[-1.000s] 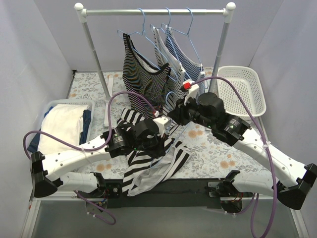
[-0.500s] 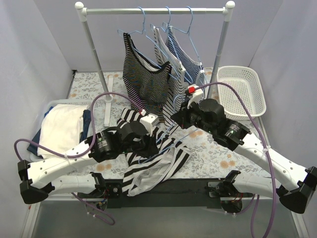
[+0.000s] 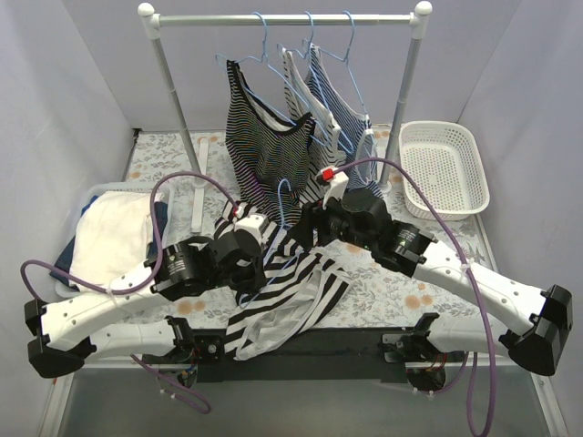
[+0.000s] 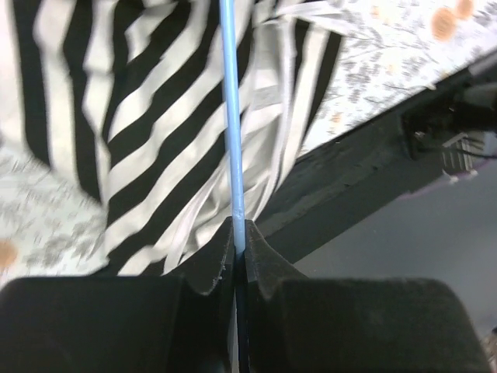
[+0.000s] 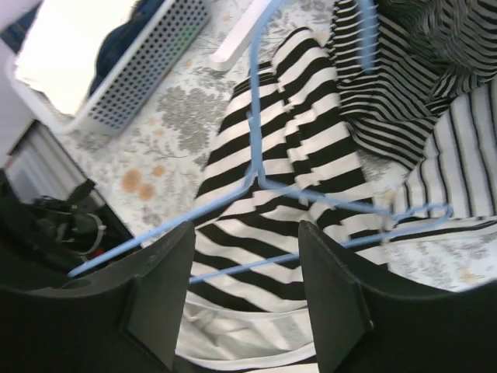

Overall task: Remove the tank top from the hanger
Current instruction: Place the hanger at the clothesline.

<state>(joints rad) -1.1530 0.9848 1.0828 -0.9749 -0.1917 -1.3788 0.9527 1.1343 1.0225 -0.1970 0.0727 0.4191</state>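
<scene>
While the top view takes in the whole table (image 3: 401, 273), the black-and-white striped tank top (image 3: 291, 296) lies crumpled on it between the two arms, spilling toward the near edge. The blue hanger (image 3: 281, 196) sticks up just above the cloth, its hook pointing to the far side. The left gripper (image 3: 258, 238) and right gripper (image 3: 305, 223) meet over the garment, close together. Behind them stands the rack (image 3: 282, 19) with a dark striped top (image 3: 269, 155) and others hanging. A white basket (image 3: 446, 137) sits far right and a bin (image 3: 96, 193) of folded clothes sits left.

From the left wrist, the left gripper (image 4: 239, 233) is pinched tight on the hanger (image 4: 230, 116) wire, which runs straight away over the tank top (image 4: 140, 116).

From the right wrist, the right gripper (image 5: 247, 233) has its jaws spread wide, holding nothing. The hanger (image 5: 254, 116) hangs beyond them, above the tank top (image 5: 311, 155). Whether any cloth is threaded on the wire cannot be told. The bin (image 5: 147, 54) shows at the upper left and the dark striped top (image 5: 404, 93) at the upper right.
</scene>
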